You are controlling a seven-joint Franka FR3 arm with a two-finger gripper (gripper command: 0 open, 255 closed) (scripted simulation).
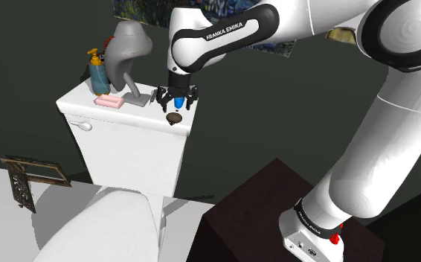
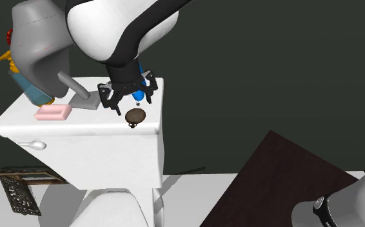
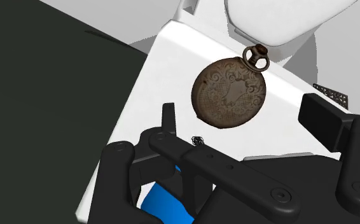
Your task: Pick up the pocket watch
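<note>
The pocket watch (image 1: 175, 117) (image 2: 135, 116) is a dark brown, engraved round case with a small ring. It lies flat on the white toilet tank lid (image 1: 79, 100) (image 2: 20, 122), near the lid's front corner at the shoulder view's right. My black gripper (image 1: 177, 100) (image 2: 128, 97) hangs just above the lid, slightly behind the watch, pointing down. In the wrist view the watch (image 3: 228, 94) lies just ahead of the gripper (image 3: 243, 113). The fingers (image 3: 168, 118) stand well apart, open and touching nothing.
On the same lid stand a pink soap bar (image 1: 108, 101) (image 2: 53, 113), a teal bottle with an orange pump (image 1: 97, 73) and a grey hair-dryer-like object (image 1: 131, 52) (image 2: 42, 45). The toilet bowl (image 1: 105, 223) lies below. The dark brown stand (image 1: 261, 216) is at the lower right.
</note>
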